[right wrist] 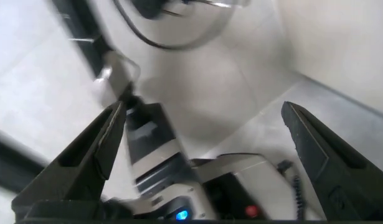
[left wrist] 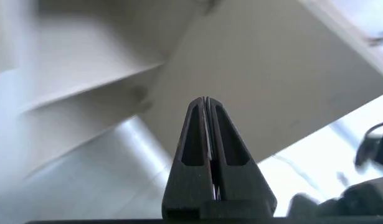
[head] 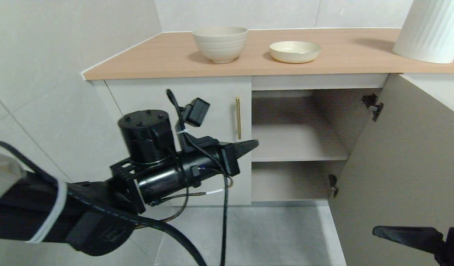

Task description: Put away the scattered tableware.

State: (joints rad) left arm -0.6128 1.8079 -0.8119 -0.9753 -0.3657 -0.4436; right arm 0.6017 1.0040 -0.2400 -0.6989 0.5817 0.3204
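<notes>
As gripper [head: 250, 145] (left) hangs, bowl [head: 220, 43] sits above.

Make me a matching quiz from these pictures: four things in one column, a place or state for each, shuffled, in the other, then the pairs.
Things: 1 deep bowl; 2 shallow dish; 3 left gripper; 4 right gripper.
States: A jaws open; B on the counter above the closed door; C jaws shut; D on the counter above the open cupboard.
Pairs: 1-B; 2-D; 3-C; 4-A.
</notes>
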